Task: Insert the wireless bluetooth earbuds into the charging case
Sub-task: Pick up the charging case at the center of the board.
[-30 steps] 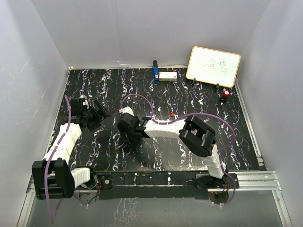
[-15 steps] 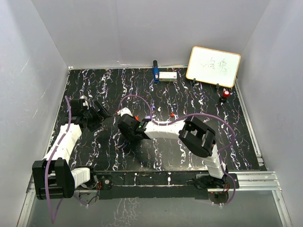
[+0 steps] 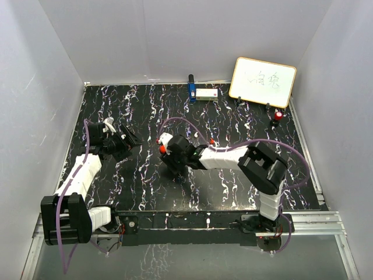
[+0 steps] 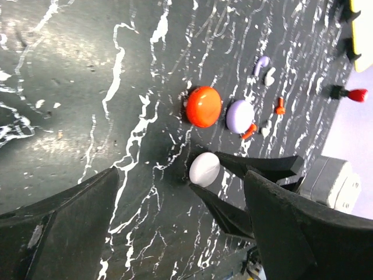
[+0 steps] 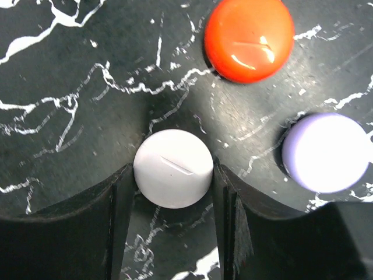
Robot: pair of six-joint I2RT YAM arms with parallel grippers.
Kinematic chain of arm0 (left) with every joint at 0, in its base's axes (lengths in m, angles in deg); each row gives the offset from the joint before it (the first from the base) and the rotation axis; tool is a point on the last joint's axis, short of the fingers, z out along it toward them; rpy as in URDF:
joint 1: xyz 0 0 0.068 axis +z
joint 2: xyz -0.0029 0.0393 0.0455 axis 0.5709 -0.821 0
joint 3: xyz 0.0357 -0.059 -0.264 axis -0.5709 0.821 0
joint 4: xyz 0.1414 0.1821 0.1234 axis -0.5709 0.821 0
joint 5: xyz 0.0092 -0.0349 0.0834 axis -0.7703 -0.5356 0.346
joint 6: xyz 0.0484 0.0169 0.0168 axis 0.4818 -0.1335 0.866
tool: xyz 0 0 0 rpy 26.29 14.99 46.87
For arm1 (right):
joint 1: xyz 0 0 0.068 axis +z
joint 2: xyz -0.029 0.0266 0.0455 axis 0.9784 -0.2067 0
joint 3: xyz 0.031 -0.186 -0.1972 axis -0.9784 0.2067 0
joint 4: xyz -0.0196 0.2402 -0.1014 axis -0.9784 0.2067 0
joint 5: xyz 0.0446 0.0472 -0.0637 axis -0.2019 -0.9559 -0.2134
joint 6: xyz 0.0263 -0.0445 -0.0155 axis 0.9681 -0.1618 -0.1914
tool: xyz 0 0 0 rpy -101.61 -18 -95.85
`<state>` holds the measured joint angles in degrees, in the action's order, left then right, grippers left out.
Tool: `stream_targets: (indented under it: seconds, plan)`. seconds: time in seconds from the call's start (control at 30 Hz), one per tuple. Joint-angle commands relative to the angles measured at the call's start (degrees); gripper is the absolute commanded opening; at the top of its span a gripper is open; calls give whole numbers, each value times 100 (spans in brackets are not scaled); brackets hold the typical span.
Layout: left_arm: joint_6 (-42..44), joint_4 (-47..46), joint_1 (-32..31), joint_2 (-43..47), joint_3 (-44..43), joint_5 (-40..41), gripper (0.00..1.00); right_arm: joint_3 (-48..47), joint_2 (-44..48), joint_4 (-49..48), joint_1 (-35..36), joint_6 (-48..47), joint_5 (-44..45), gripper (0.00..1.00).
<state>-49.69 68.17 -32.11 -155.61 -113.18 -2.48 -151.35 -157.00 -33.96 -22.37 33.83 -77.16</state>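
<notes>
My right gripper (image 5: 173, 175) is shut on a white round charging case (image 5: 173, 168), one pad against each side of it on the table. A red case (image 5: 249, 39) and a purple case (image 5: 326, 153) lie just beyond it. In the left wrist view the white case (image 4: 204, 169) sits between the right arm's dark fingers, with the small earbuds behind: purple (image 4: 261, 64), white (image 4: 270, 76) and red (image 4: 280, 107). My left gripper (image 4: 182, 175) hangs open to the left of the cases, holding nothing. In the top view the right gripper (image 3: 169, 156) covers the white case.
A whiteboard (image 3: 262, 81) leans at the back right, with a red-capped object (image 3: 278, 116) in front of it. A blue item (image 3: 192, 88) and a small white box (image 3: 207, 93) stand at the back edge. White walls enclose the black marbled table (image 3: 233, 116).
The right arm has swung to the right and its jaws have narrowed onto the white case. The left gripper has shifted slightly to the right and stays open.
</notes>
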Motion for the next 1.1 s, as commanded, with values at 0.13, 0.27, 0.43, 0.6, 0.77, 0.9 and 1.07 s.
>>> stream_targets:
  seconds: [0.13, 0.27, 0.43, 0.6, 0.77, 0.9, 1.07]
  plan:
    - [-107, -821, 36, -294, 214, -1429, 82, 501, 857, -895, -425, -934, -1227, 31]
    - [-322, -1346, 18, -318, 354, -1787, 77, 641, 1183, -1114, -584, -1083, -1679, 28]
    - [-477, -1748, -168, -375, 461, -2027, 73, 638, 1287, -1180, -682, -1228, -2067, 28]
    - [-563, -2021, -622, -547, 432, -2115, 65, 480, 1231, -1189, -704, -1281, -2241, 26]
    - [-531, -2066, -1074, -818, 275, -2068, 56, 314, 1176, -1180, -704, -1285, -2229, 26]
    - [-519, -2108, -1237, -987, 223, -2073, 52, 253, 1189, -1163, -703, -1302, -2236, 26]
    - [-486, -2096, -1281, -1094, 141, -2101, 49, 248, 1223, -1154, -701, -1332, -2284, 26]
